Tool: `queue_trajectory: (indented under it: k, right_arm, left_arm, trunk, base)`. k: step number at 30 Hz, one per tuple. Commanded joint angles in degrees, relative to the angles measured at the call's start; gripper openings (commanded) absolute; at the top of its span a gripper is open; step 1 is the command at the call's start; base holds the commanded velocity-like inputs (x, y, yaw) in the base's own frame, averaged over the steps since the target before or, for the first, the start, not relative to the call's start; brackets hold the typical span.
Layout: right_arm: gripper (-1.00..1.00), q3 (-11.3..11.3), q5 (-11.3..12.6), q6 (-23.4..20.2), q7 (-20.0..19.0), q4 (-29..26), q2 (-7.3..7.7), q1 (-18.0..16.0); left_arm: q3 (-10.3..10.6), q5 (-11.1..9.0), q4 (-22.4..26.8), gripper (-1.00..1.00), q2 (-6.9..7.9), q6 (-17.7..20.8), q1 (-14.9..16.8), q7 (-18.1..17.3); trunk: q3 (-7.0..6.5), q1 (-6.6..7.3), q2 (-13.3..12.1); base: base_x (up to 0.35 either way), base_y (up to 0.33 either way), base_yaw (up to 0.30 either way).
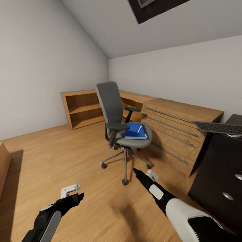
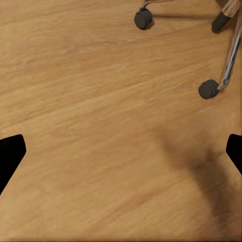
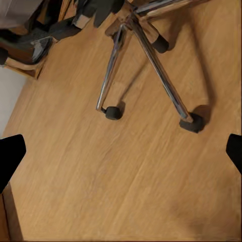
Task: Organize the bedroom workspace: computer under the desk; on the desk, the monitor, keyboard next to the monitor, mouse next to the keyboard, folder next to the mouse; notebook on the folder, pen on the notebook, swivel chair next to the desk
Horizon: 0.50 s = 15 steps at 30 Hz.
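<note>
Both grippers hang low over the wooden floor (image 1: pixel 50 151) in front of the swivel chair (image 1: pixel 117 117), and each holds nothing: in the left wrist view the left gripper (image 2: pixel 121 151) shows its 2 dark fingertips (image 2: pixel 11 151) at opposite edges of the frame with bare boards between them, and the right gripper (image 3: pixel 121 154) shows the same wide spread in its own view, so both are parted. The chair stands free on the floor, just in front of the light wooden drawer chest (image 1: pixel 178 127), with its chrome legs and black casters (image 3: pixel 113 112) close ahead of the right gripper. On its seat lies the blue folder (image 1: pixel 135 131), with a thin white pen (image 1: pixel 139 129) on top; I cannot tell whether the dark notebook lies there too. The keyboard (image 1: pixel 218 127) sits to the right of the chair, on the black desk (image 1: pixel 218 178), with 1 end jutting past the desk edge toward the chest. The main risk, as I judge it, is the chair itself: it rolls and swivels, so a reaching arm that nudges an armrest (image 1: pixel 118 127) or a leg could turn the seat away or push it into the chest. A grab at the folder could also tip it and let the pen roll off onto the floor. The right arm (image 1: pixel 181 208) is already near the desk's drawer unit, so a wide swing toward the seat could clip it, or knock the overhanging keyboard.
</note>
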<state>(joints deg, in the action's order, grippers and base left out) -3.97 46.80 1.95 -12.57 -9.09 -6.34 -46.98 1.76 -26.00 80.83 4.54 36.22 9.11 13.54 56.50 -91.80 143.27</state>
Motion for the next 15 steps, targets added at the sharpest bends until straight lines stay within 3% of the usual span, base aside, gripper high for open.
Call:
queue_trajectory:
  k: [1, 3, 5, 9, 12, 15]
  right_arm:
    - [1.00, -0.42, -0.31, 1.70, -0.13, 1.17, 0.01, 0.24]
    - [1.00, -0.42, -1.38, 3.57, -0.12, 2.24, 0.01, 0.62]
    - [1.00, -0.46, -4.11, 8.31, -0.01, 4.82, -0.05, 1.85]
    - [1.00, -0.56, -12.14, 18.90, 0.43, 9.17, -0.22, 6.42]
    - [1.00, -0.56, -15.32, 22.85, 0.85, 9.75, -0.13, 10.49]
    - [1.00, -0.59, -16.78, 25.11, 1.96, 9.98, -0.10, 12.74]
  left_arm:
    - [0.21, -0.61, 0.08, 1.00, 0.02, 0.15, 0.03, 0.49]
    - [0.23, -0.62, 0.10, 1.00, -0.03, 0.15, 0.03, 0.44]
    - [0.75, -0.67, -0.16, 1.00, -0.09, 0.11, 0.03, 0.42]
    - [2.37, -0.65, -5.90, 1.00, -0.19, -1.42, 0.03, 0.44]
    - [2.91, -0.58, -10.61, 1.00, -0.27, -4.00, 0.03, 0.42]
    - [5.14, -0.01, -14.04, 1.00, -0.28, -5.97, 0.03, 0.45]
  trunk:
    - [0.05, 0.03, 0.03]
    - [0.05, 0.03, 0.03]
    - [0.05, 0.03, 0.03]
    - [-0.83, 0.13, -0.03]
    - [-1.37, 0.79, -1.23]
    - [-1.91, 1.45, -2.43]
  base:
    - [-0.088, 0.000, 0.000]
    - [-0.063, 0.000, 0.000]
    - [-0.029, 0.000, 0.000]
    - [-0.009, 0.000, 0.000]
    - [-0.002, 0.000, 0.000]
    - [0.000, 0.000, 0.000]
